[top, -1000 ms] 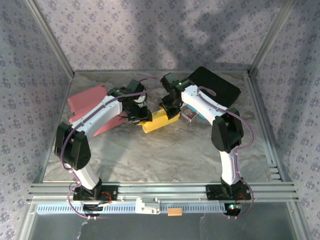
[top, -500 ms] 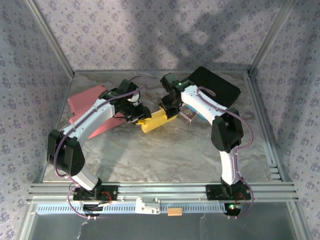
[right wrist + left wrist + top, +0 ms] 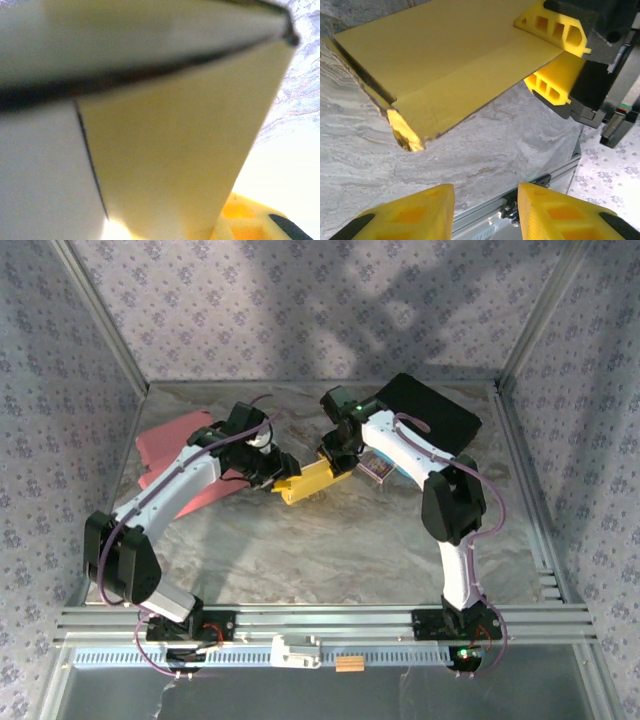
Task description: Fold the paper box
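The marbled table [image 3: 330, 550] spans the floor of the enclosure, bounded by flower-patterned walls [image 3: 300, 310] and a metal rail [image 3: 330, 620] along its near edge. The left arm [image 3: 170, 490] reaches from its base up and inward, and the right arm [image 3: 440, 490] bends over from the opposite side, so that both meet near the far middle of the table. A black flat panel [image 3: 432, 410] lies at the far right corner and a pile of red sheets [image 3: 175, 445] lies at the far left, partly under the left arm. The paper box [image 3: 312, 480], yellow and not fully formed, sits between the two wrists in the far middle of the table. In the left wrist view its broad panel [image 3: 445, 50] slopes above the marble, with one creased corner hanging in the air. The right gripper [image 3: 335, 455] is clenched on the box's far edge: one yellow finger [image 3: 552, 27] lies on top of the cardboard and the other below it. The right wrist view shows the cardboard [image 3: 175, 150] pressed close to the lens. The left gripper [image 3: 485, 192] is released, with its fingers [image 3: 427, 200] apart, bare marble in the gap, and the box just beyond them. A small purplish object [image 3: 378, 468], too small to identify, lies beside the right arm.
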Action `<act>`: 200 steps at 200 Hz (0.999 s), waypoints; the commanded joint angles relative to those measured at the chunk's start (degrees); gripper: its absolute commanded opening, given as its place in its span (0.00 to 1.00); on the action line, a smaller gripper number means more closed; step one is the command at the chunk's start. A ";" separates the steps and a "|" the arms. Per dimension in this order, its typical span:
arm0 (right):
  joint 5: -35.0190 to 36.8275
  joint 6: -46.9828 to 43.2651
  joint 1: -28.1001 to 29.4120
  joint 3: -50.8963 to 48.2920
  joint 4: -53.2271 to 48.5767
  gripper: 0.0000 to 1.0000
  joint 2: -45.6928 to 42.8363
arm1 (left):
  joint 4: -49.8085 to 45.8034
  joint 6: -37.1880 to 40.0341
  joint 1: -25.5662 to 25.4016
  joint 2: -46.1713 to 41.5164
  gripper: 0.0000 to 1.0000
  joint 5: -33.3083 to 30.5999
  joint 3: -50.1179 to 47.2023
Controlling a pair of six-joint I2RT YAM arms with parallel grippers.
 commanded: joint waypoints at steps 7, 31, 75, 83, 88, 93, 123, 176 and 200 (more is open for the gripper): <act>-0.14 0.73 0.02 1.42 -2.30 0.34 2.49 | 3.25 -5.74 2.83 -4.66 0.39 0.28 -0.74; -0.23 1.09 0.02 1.93 -2.56 0.34 2.83 | 5.43 -7.58 4.19 -4.12 0.39 -0.55 -0.46; -0.63 1.33 -0.16 3.53 -3.53 0.34 3.62 | 3.31 -8.20 4.54 -0.04 0.38 -1.85 -0.79; -0.70 1.34 -0.16 3.69 -3.55 0.34 3.70 | 2.77 -8.79 4.78 0.03 0.38 -2.38 -1.25; -0.58 1.34 -0.16 3.71 -3.54 0.35 3.71 | 3.15 -9.43 4.89 -0.27 0.38 -2.76 -1.67; -0.62 1.35 -0.17 3.86 -3.61 0.35 3.79 | 4.11 -10.37 4.94 -0.47 0.38 -3.05 -2.24; -0.71 1.25 -0.16 3.89 -3.78 0.34 3.97 | 5.47 -12.29 4.99 -0.36 0.38 -3.81 -1.66; -0.80 1.34 -0.16 4.34 -3.63 0.34 4.07 | 5.40 -12.05 4.50 -0.24 0.38 -4.61 -2.72; -0.72 1.34 -0.10 4.24 -3.62 0.34 4.10 | 9.50 -15.45 3.96 -0.82 0.36 -5.31 -2.54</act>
